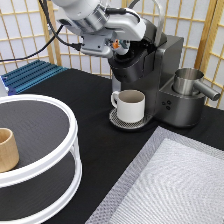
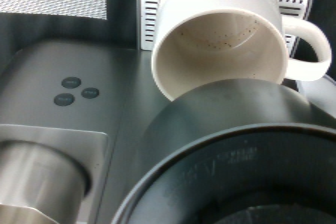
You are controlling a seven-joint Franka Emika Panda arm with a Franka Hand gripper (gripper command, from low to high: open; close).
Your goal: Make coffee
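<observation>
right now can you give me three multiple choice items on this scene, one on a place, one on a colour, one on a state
1. Where is the white mug?
A. on the coffee machine's drip tray
B. on the round shelf
C. on the grey mat

2. What colour is the cup on the round shelf?
A. blue
B. tan
C. black

3. How does the mug stand?
A. tipped over
B. upside down
C. upright

Answers:
1 A, it sits under the brew head.
2 B, it looks like wood.
3 C, its open mouth faces up.

The tool is at the machine's top.
</observation>
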